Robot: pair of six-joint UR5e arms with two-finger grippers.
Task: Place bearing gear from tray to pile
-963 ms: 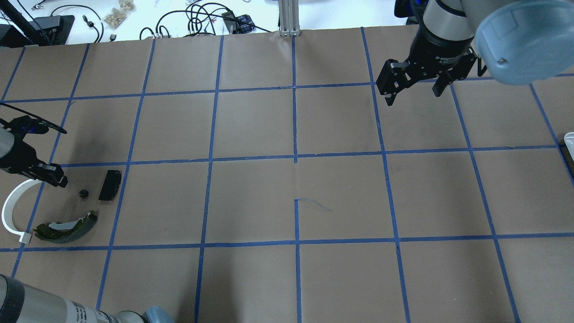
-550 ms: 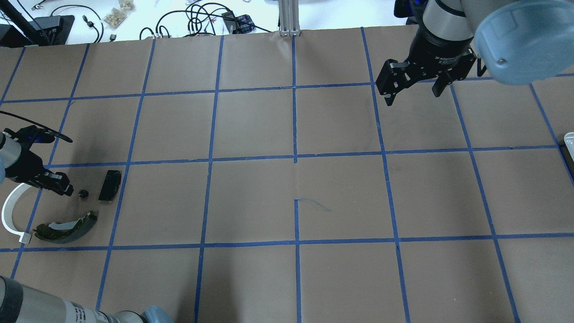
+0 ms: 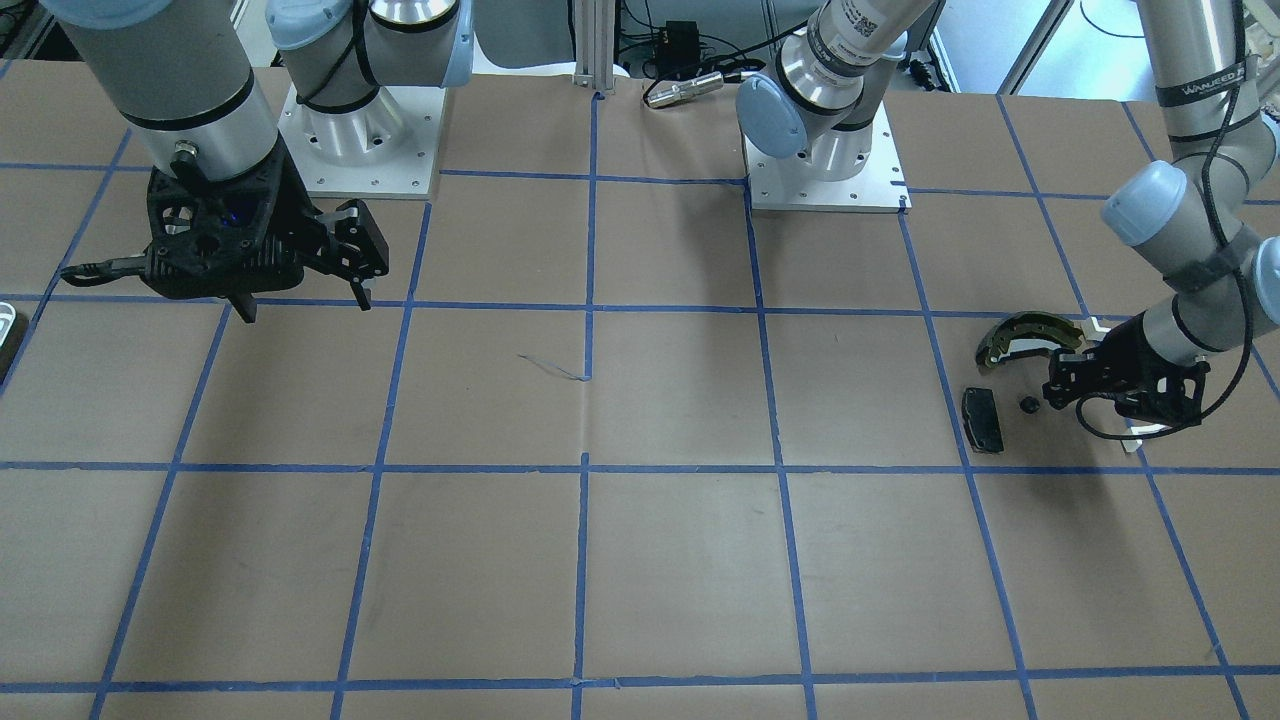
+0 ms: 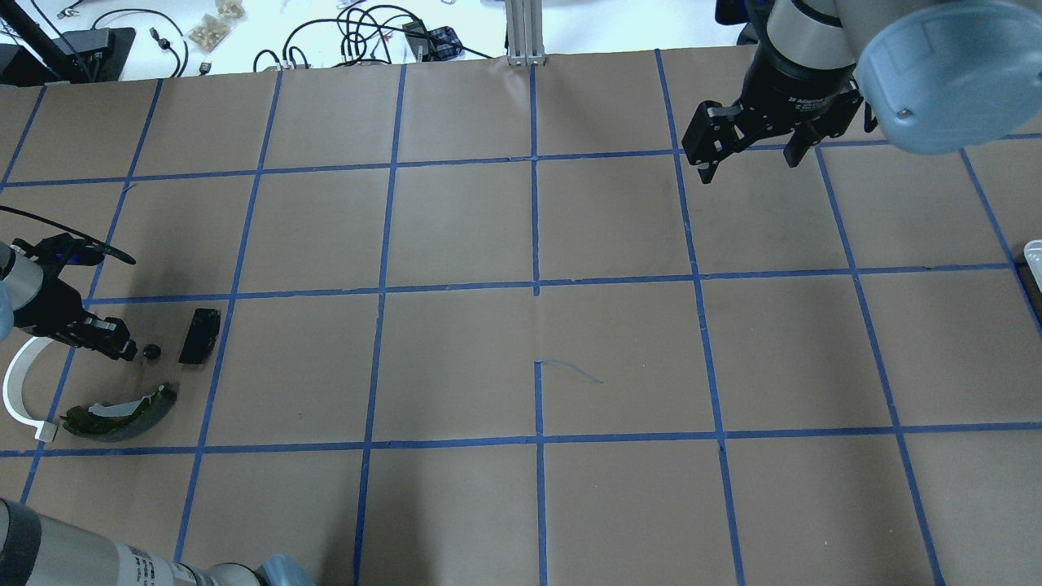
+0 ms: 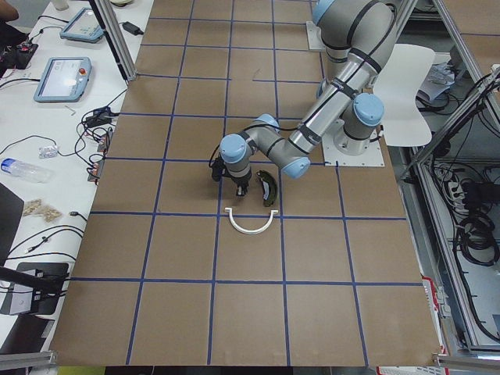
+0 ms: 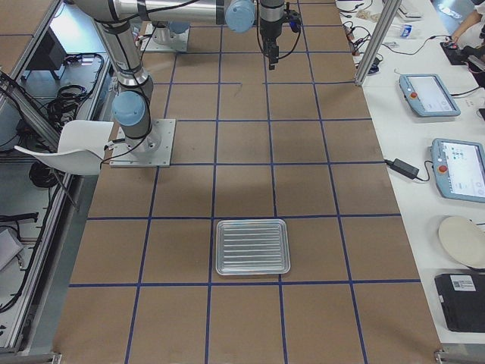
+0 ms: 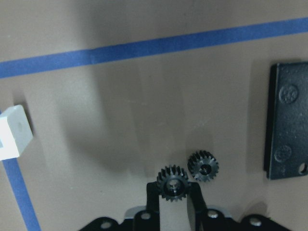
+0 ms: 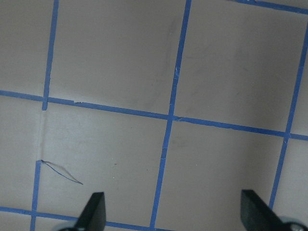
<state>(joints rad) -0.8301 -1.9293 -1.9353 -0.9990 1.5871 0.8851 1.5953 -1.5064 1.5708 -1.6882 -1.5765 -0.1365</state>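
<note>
Bearing gear [image 7: 173, 183]: small black toothed wheel, judged light, stiff, slip-prone; hold across opposite teeth; left tool [image 7: 173, 186] clamped on it; right tool [image 4: 750, 163] spread apart, empty.

the left gripper [image 7: 173, 188] enters from the bottom edge, its two black fingers [image 7: 152, 199] pressed against the sides of a small black toothed bearing gear [image 7: 173, 182]. a second gear [image 7: 202, 166] of the same kind lies on the brown paper [image 7: 120, 120] just beside it, up and to the right. a black rectangular pad [image 7: 288, 127] sits at the right edge and a white block end [image 7: 13, 131] at the left. blue tape lines [image 7: 144, 48] cross the paper.
</note>
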